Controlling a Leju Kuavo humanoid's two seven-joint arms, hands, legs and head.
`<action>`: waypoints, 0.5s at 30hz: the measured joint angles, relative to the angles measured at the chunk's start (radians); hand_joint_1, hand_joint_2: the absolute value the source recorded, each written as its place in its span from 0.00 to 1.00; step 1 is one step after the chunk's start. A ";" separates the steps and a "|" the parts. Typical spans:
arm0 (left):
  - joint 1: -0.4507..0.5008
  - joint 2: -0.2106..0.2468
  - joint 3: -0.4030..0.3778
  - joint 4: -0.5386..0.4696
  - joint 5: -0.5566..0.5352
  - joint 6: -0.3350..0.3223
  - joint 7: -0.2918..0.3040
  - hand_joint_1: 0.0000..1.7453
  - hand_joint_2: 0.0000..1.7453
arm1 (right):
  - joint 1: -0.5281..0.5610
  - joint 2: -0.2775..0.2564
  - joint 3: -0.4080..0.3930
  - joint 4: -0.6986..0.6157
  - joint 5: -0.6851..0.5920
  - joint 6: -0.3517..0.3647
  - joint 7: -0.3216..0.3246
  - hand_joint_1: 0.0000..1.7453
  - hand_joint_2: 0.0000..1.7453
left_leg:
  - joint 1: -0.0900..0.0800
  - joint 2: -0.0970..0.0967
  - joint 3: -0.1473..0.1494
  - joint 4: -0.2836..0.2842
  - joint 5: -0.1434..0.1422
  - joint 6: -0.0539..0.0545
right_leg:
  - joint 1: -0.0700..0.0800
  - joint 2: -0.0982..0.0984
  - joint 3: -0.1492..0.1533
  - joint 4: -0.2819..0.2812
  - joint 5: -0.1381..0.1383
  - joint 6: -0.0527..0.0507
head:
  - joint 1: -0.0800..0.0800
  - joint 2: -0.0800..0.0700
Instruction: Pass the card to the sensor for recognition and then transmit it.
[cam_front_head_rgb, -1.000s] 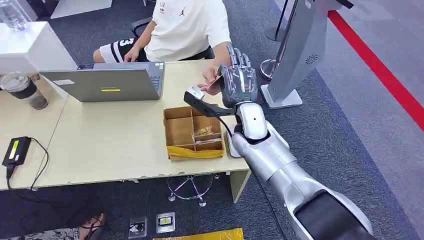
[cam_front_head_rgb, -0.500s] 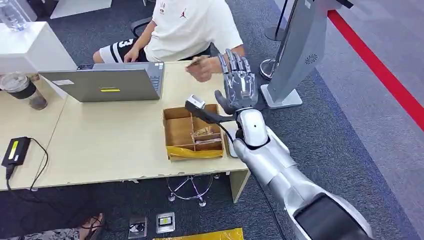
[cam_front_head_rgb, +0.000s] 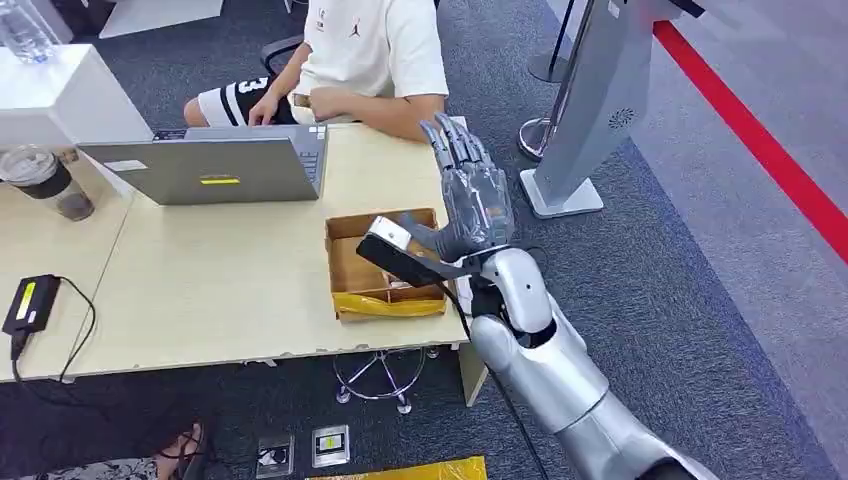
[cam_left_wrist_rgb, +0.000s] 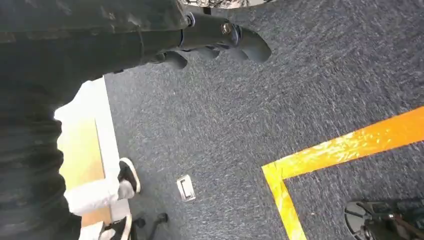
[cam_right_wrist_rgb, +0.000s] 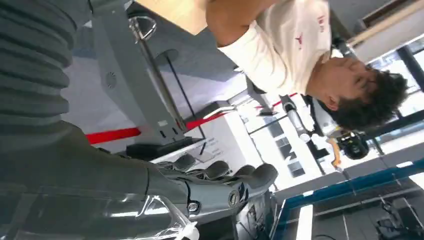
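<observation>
The right hand has drawn back toward the robot from where the person reached it a second ago. The person's arm, then stretched out to the hand, is now folded in against the body. The hand is released: its fingers are straight and apart with nothing between them, as the right wrist view also shows.

The card cannot be made out now. Judging from the handover earlier, it is probably with the person beyond the fingertips, perhaps behind the folded arm.

The step in hand looks like pulling the arm clear after passing the card on. To do that well, the hand should come straight back and stay raised, so that it clears the cardboard box just beside and below it and the desk edge beneath it. It should also keep off the grey stand on its outer side.

The black camera mount at the wrist hides part of the box's compartments. The stand's top is cut off, so whether it is the sensor is unclear. The left hand hangs over the carpet, and I cannot tell whether its dark fingers are relaxed or curled.
</observation>
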 joint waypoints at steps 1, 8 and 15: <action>0.000 0.001 0.000 0.000 0.002 0.000 0.000 0.00 1.00 | 0.014 -0.007 0.000 -0.038 -0.003 0.004 -0.002 0.00 1.00 | 0.000 0.000 0.000 0.000 0.000 0.000 | 0.000 0.000 0.000 0.000 0.000 0.000 | 0.000 0.000; 0.000 0.002 0.002 0.000 0.026 0.012 0.012 0.00 1.00 | 0.096 -0.061 0.005 -0.260 -0.012 0.098 -0.042 0.00 1.00 | 0.000 0.001 0.000 0.000 0.000 0.000 | 0.000 0.000 0.000 0.000 0.000 0.000 | 0.000 0.000; -0.004 0.000 0.011 0.000 0.058 0.042 0.045 0.00 1.00 | 0.135 -0.077 0.096 -0.285 0.070 0.149 -0.042 0.00 1.00 | 0.000 0.000 -0.001 -0.001 0.000 0.000 | 0.000 0.000 0.000 0.000 0.000 0.000 | 0.000 0.000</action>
